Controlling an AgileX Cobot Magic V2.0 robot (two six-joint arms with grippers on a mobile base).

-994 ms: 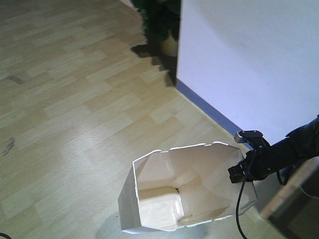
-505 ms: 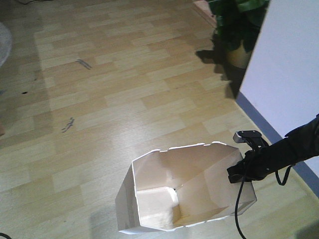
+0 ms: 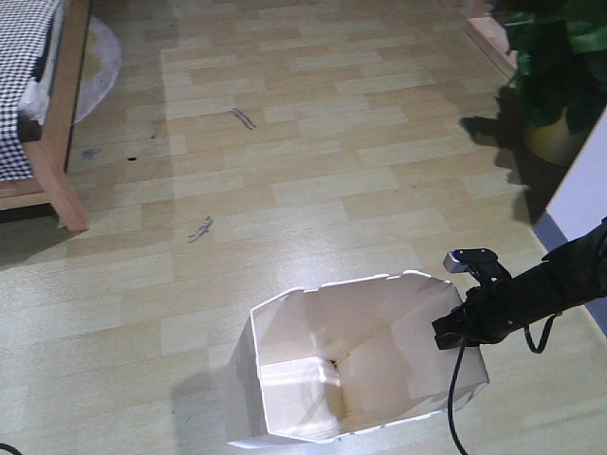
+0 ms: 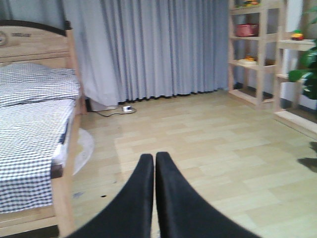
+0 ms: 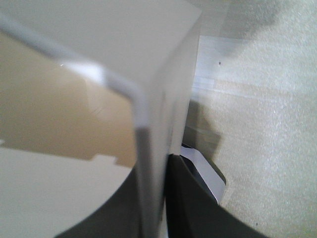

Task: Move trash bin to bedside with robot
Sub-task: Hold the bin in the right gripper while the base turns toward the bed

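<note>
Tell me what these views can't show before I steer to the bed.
Right gripper fingers: too small and dark in the front view; blurred against the trash bin wall in the right wrist view.
Bed: cut off by the left edge in front and left wrist views.
Left gripper: outside the front view; only the left wrist view shows it.

White bin (image 3: 379, 327) well apart from bed (image 3: 59, 104)
</note>
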